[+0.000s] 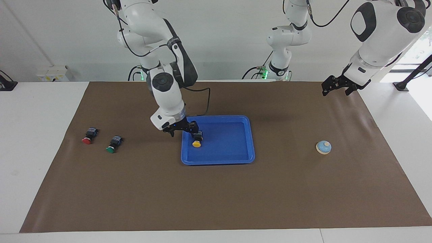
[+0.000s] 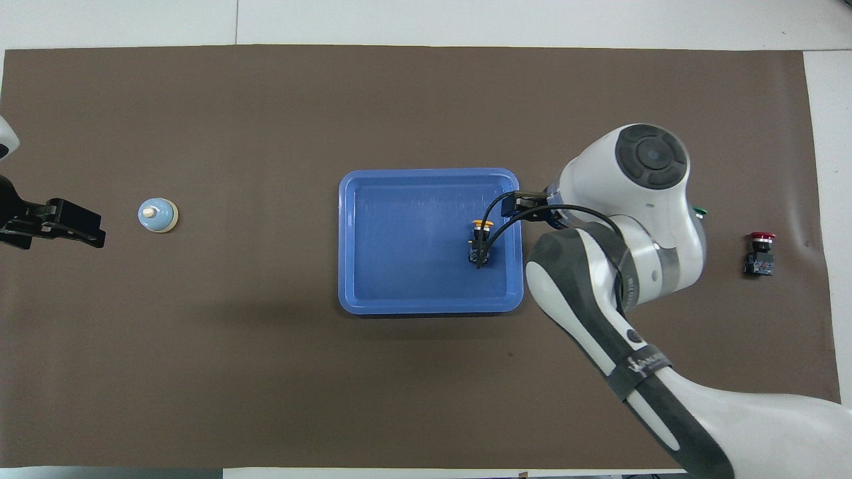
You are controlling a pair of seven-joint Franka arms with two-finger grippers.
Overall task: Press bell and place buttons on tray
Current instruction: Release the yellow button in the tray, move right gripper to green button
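I see the red-capped black blocky push-button (image 1: 89, 135) and its green-capped twin (image 1: 114, 143) lying on the matte brown desk mat (image 1: 135, 195) toward the right arm's end. The right end effector (image 1: 179, 129) hangs wide and empty over the glossy blue plastic tray's (image 1: 243, 158) rim, the yellow-capped button (image 1: 197, 140) lying inside. I judge the next move calls for fetching green. The domed light-blue bell (image 1: 323, 147) sits alone; the left end effector (image 1: 335, 85) waits, spread.
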